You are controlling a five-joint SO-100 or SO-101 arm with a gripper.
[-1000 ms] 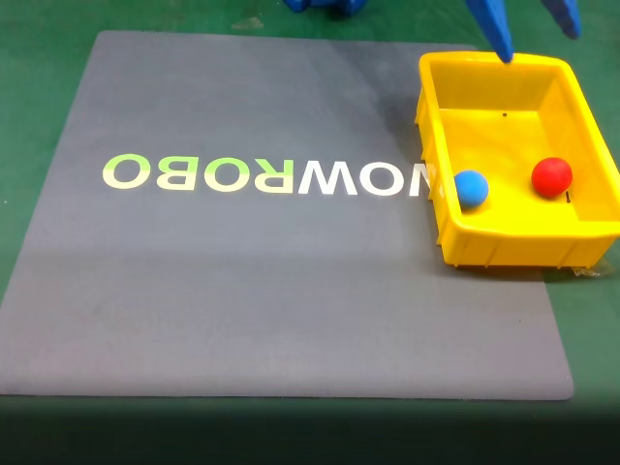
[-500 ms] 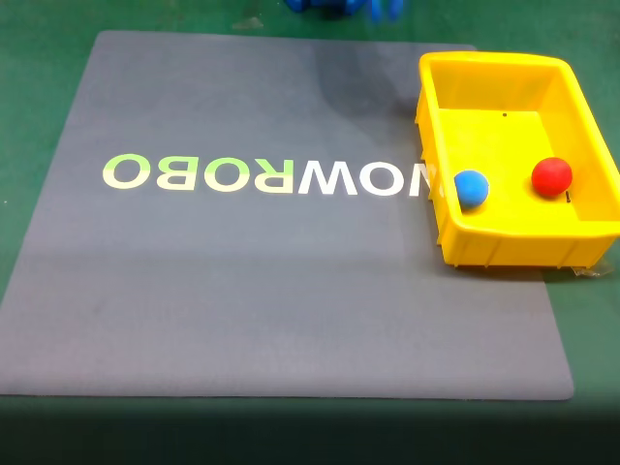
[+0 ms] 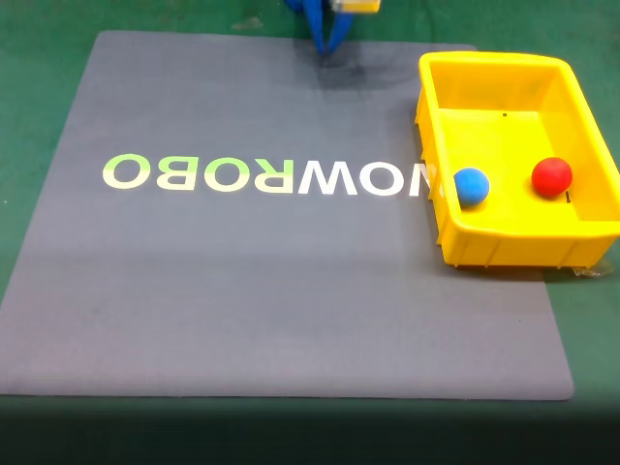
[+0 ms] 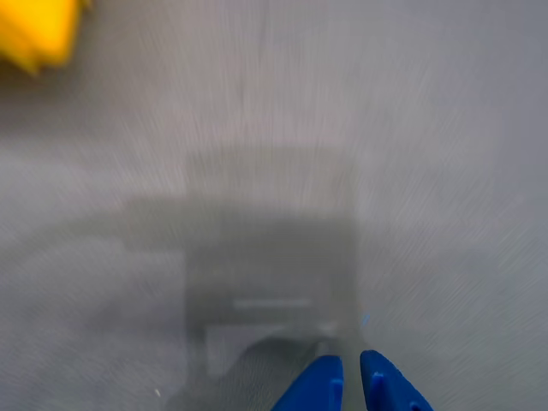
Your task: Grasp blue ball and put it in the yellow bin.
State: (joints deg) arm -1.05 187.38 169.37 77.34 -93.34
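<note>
Half-cropped tool (image 3: 325, 44) – wrist view blurred.

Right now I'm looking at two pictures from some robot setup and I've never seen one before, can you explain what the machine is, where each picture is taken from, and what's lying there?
The machine is a small robot arm ending in a two-finger gripper, the blue part at the top edge of the fixed view. That picture comes from a camera standing still and looking down at the table. On the green table lies a gray mat with printed letters, seen upside down. On the mat's right side sits a yellow bin. Inside it rest a blue ball and a red ball, apart from each other.

The blurry picture comes from a camera riding on the arm's wrist. Its blue fingertips show at the bottom, close together, with nothing between them, above the mat. The yellow corner is the bin.
</note>
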